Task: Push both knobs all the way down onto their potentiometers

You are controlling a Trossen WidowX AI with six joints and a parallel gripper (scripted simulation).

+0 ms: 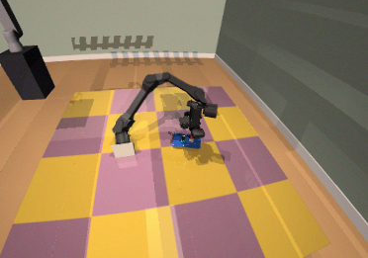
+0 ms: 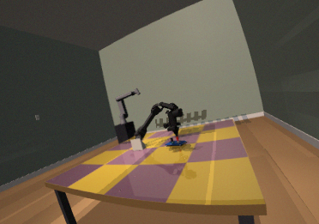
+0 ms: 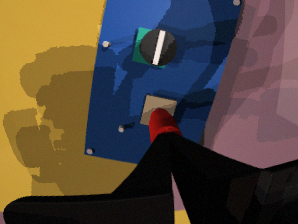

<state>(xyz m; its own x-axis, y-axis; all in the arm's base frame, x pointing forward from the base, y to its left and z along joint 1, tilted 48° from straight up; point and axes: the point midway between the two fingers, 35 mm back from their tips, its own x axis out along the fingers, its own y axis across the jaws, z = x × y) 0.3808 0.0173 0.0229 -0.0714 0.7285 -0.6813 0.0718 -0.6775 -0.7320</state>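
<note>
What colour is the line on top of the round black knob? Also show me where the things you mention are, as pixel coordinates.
White; it shows best in the wrist view, running across the black knob (image 3: pixel 149 48).

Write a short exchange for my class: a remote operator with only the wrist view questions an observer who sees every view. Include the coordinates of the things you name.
Operator: The shut jaws meet the red knob (image 1: pixel 191 137) (image 2: pixel 177 138) (image 3: pixel 163 122). Is the black round knob (image 1: pixel 183 138) (image 2: pixel 172 140) (image 3: pixel 149 49) nearer the arm's base?
Observer: Yes; it lies on the side toward the pale block-shaped base (image 1: pixel 124 150) (image 2: pixel 137 144).
Operator: Any other arm around?
Observer: A grey one (image 1: pixel 10 18) (image 2: pixel 123 108), on a black box-shaped pedestal (image 1: pixel 30 75) (image 2: pixel 125 131) beyond the table.
</note>
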